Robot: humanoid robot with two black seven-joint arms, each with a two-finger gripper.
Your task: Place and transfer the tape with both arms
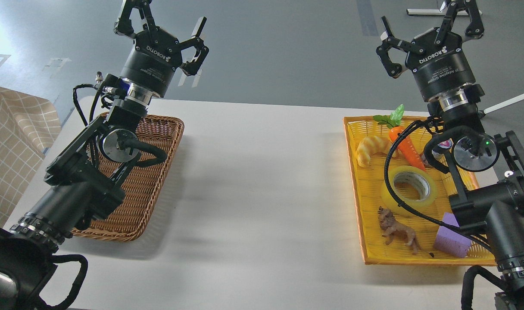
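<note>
The tape (410,189), a wide roll of translucent yellow with a grey-white core, lies flat in the yellow basket (354,172) on the right of the table. My right gripper (430,21) is raised well above and behind that basket, open, holding nothing. A black cable from the right arm crosses in front of the roll. My left gripper (169,19) is raised above the far end of the brown wicker basket (167,155) on the left, also open and empty.
The yellow basket also holds a pale croissant toy (371,148), a toy carrot (406,148), a brown lion figure (397,232) and a purple block (451,237). White table (262,185) lies between the baskets. A checked cloth (12,146) hangs at far left.
</note>
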